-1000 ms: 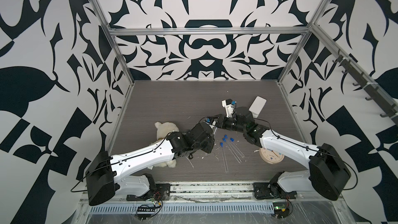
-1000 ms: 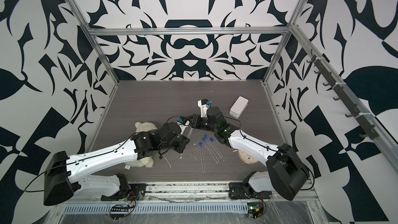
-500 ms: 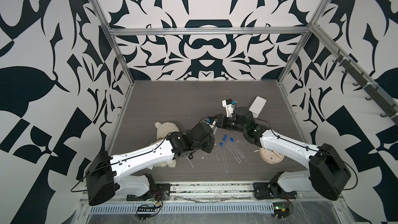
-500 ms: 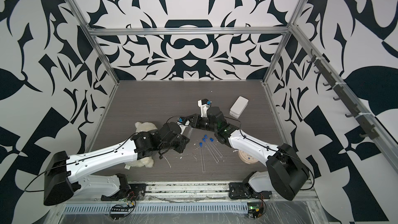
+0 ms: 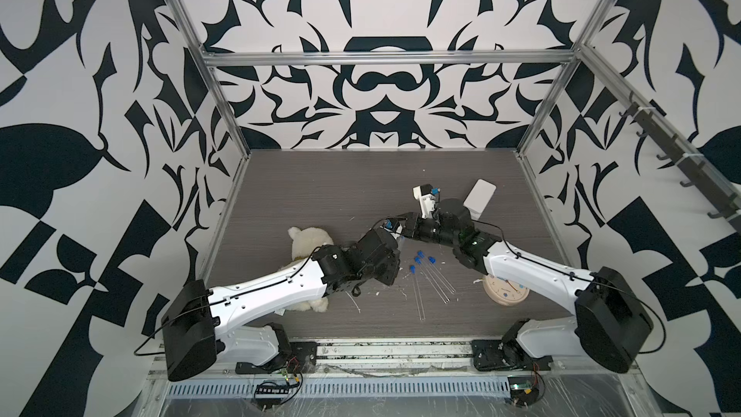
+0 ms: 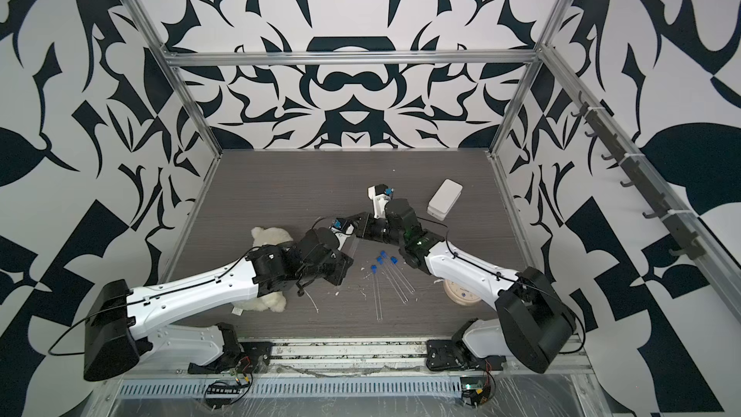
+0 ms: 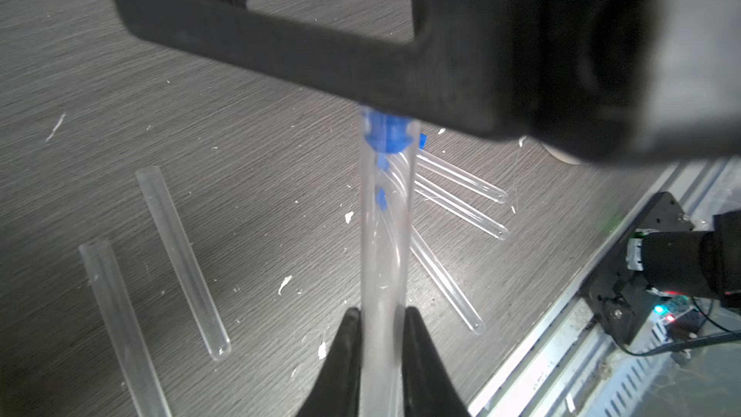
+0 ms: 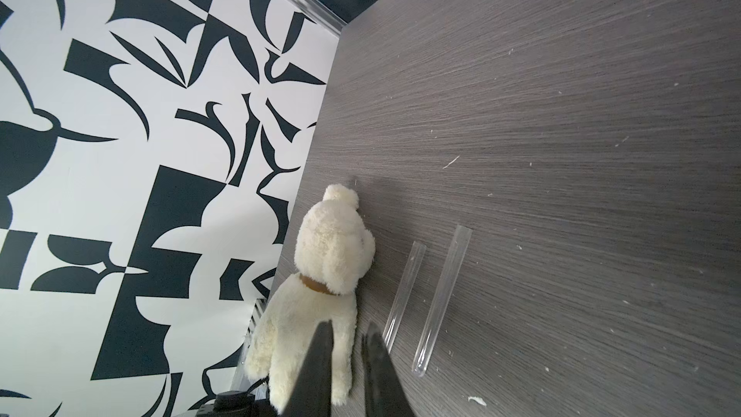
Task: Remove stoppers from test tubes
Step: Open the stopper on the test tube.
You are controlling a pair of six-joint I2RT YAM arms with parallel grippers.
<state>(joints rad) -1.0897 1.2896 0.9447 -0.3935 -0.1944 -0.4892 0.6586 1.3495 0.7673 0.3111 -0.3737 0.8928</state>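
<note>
A clear test tube stands between my left gripper's fingers, which are shut on it. Its blue stopper sits in the mouth, with its top hidden behind a finger of my right gripper. The right jaws grip it far back from the tips. In the right wrist view the right gripper's tips stand a narrow gap apart with nothing between them. Three more test tubes lie on the table with several stoppers at their far ends. Two unstoppered tubes lie beside the plush dog.
A cream plush dog lies at the left, partly under my left arm. A white box sits at the back right and a round clock at the front right under my right arm. White scraps dot the table.
</note>
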